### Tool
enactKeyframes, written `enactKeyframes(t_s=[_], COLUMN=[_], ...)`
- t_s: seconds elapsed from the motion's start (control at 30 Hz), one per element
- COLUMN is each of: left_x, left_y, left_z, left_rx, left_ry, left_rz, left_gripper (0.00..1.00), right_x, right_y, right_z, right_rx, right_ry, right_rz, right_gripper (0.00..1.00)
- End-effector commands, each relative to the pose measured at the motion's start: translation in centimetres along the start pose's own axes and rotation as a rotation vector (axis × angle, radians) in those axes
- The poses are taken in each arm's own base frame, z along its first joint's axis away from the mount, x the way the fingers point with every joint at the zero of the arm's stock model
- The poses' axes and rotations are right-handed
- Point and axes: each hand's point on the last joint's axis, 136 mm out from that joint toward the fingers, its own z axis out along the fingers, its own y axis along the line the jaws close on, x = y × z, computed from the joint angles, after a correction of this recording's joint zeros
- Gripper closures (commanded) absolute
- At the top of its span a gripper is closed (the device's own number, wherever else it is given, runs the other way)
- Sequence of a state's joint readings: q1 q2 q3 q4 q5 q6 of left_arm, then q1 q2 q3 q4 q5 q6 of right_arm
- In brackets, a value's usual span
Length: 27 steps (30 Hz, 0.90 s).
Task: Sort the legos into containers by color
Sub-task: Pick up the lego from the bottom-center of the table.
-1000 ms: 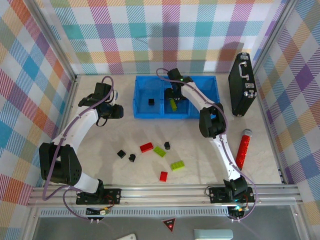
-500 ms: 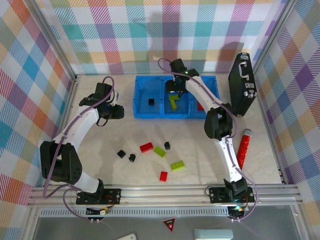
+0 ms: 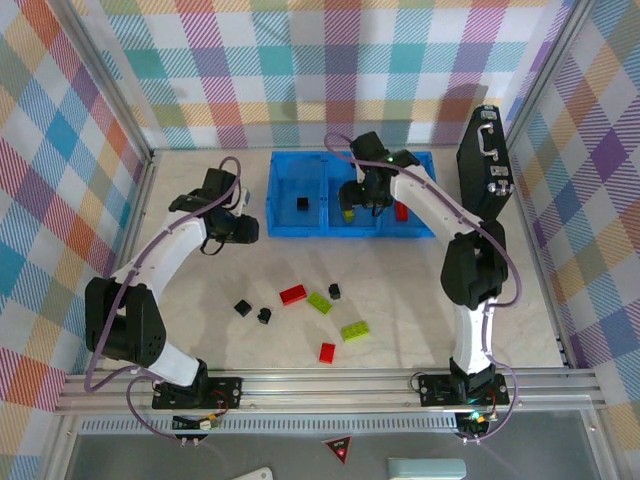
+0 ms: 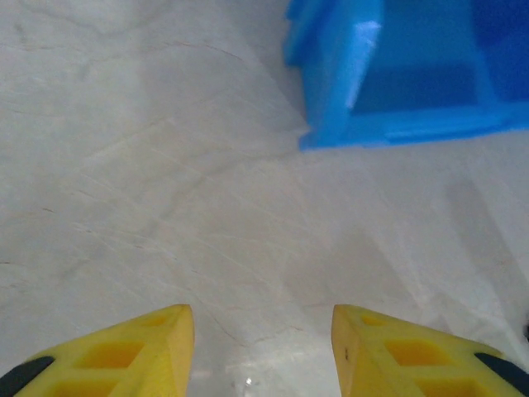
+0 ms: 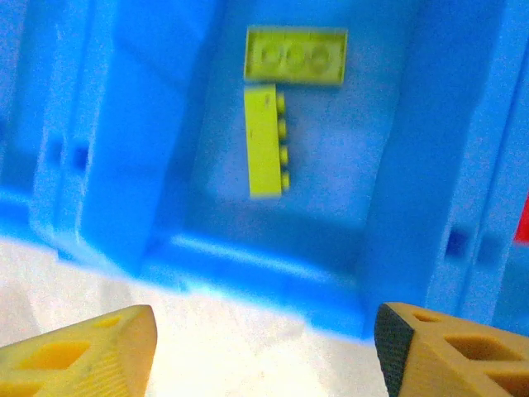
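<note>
The containers are one blue tray [image 3: 283, 232] with three compartments. A black lego [image 3: 302, 205] lies in its left one, two lime legos [image 5: 295, 56] [image 5: 264, 142] in the middle one, a red one [image 3: 402, 212] in the right. Loose legos lie on the table: red [image 3: 293, 294] [image 3: 327, 351], lime [image 3: 319, 302] [image 3: 353, 330], black [image 3: 243, 307] [image 3: 264, 316] [image 3: 334, 291]. My right gripper [image 3: 362, 200] [image 5: 264, 347] hangs open above the tray's near wall, nothing in it. My left gripper [image 3: 248, 228] [image 4: 263, 347] is open over bare table, just left of the tray's corner [image 4: 347, 99].
A black hard case [image 3: 483, 170] stands upright at the back right. A red cylinder with a grey cap [image 3: 490, 295] lies on the right side of the table. Checked walls close in the back and both sides.
My right arm has swung rightward and the gripper has drawn back toward the tray's near wall. The left gripper has shifted right, closer to the tray.
</note>
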State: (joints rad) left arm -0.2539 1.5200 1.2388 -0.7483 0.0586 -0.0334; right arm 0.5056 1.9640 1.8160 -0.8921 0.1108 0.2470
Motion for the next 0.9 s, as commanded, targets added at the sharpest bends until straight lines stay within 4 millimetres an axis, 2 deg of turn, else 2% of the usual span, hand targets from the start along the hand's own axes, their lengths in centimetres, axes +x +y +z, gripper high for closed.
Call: enactKeyframes(t_s=[0.0,0.17,0.43,0.67,0.87], left_x=[0.5,2.2,5.2,7.6,8.5], left_y=[-1.8,-3.9,-6.1,-7.7,-7.5], left_z=[-0.8,-0.3,1.6,3.4,4.0], left_rx=[-0.003,0.015,0.007,0.009,-0.003], left_ry=[0.039,0.086,0.115,0.135,0.135], left_rz=[0.036,0.011,-0.098,-0.13,-0.149], left_gripper=[0.52,0.5,0.48,0.48,0.47], right_x=[1.9,5.7,10.8,14.4,16.9], right_y=[1.0,1.1,2.1,3.3,5.3], right_z=[-2.1,-3.2,-4.1,-3.6,-2.6], right_rx=[-0.058,-0.079,-0.106,-0.101,-0.122], right_ry=[-0.004,0.032,0.082,0.135,0.176], right_rz=[0.003,0.015,0.022,0.031,0.02], right_gripper=[0.3,0.3,0.32,0.33,0.34])
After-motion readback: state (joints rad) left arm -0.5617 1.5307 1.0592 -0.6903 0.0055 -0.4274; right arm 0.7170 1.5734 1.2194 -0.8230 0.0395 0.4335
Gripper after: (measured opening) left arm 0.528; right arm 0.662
